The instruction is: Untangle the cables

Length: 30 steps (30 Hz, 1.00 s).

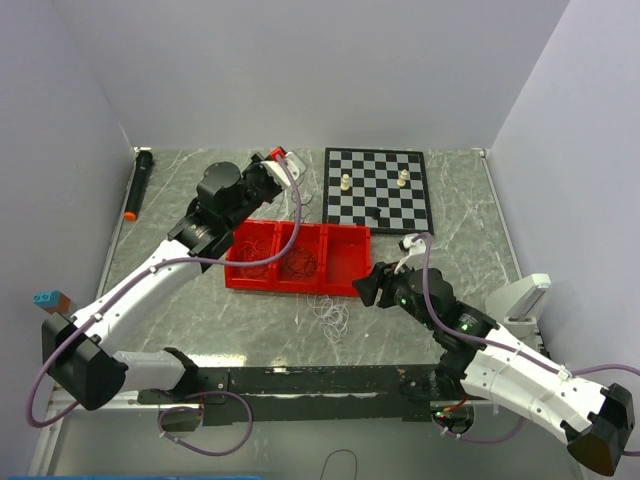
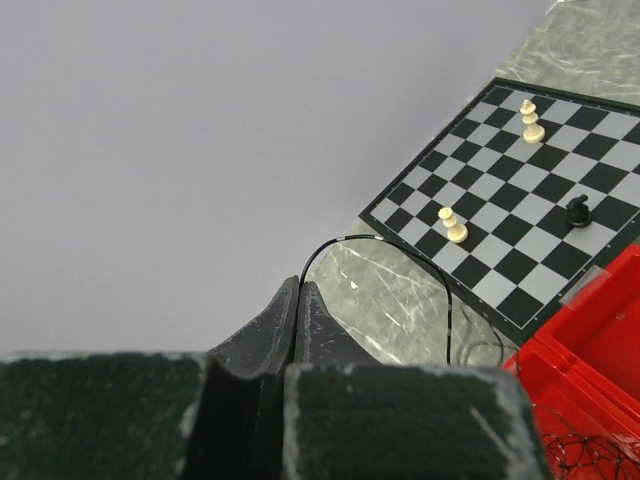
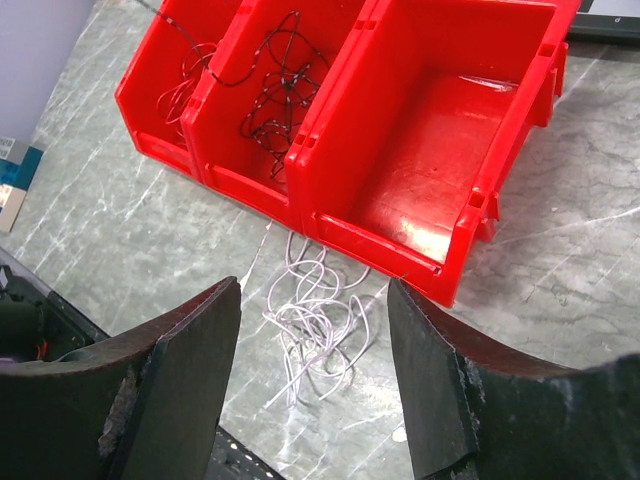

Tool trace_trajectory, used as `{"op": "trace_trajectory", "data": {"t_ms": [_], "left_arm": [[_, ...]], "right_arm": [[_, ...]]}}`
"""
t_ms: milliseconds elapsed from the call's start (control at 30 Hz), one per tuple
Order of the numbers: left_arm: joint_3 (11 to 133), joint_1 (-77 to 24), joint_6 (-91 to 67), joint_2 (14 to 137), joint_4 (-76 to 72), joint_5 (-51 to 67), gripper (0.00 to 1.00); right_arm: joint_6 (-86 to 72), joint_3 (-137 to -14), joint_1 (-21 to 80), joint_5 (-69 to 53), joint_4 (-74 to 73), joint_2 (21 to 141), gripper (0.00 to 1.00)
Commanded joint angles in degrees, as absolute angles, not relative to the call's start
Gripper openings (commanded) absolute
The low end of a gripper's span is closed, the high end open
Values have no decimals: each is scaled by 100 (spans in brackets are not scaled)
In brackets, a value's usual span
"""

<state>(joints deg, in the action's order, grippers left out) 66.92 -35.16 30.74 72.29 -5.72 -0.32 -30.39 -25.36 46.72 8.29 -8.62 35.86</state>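
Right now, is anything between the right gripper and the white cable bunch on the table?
Nothing visible does. The right gripper, jaws open, looks straight at the white cable lying on the table; the red bin stands just beyond it, out of the path.

Three-compartment tray (image 1: 290,283) at centre of bench (image 1: 180,200); chessboard (image 1: 378,187) behind it, near far edge. Wire bunches (image 1: 300,262) in left and middle compartments; third bunch (image 1: 330,313) on bench just before tray's front wall.

Left fingers (image 2: 283,332) pinched tightly together, raised high; right fingers (image 3: 185,375) spread apart, angled downward.
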Motion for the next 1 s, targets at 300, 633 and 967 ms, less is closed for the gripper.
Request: {"op": "trace_trajectory", "data": {"t_ms": [300,633,967], "left_arm": [[5177,-3480,3762,6232,-1037,905,1],[4439,-3472,3612,5476,-2020,791,1],[4060,-3577,3560,4852,-2277,905,1]], "right_arm": [[-3015,-2619,4667,800,-800,3682,67],[-2980,-2681,4667,791,-835,3806,67],[-3006,-2602,4676,703,-844,3964,67]]}}
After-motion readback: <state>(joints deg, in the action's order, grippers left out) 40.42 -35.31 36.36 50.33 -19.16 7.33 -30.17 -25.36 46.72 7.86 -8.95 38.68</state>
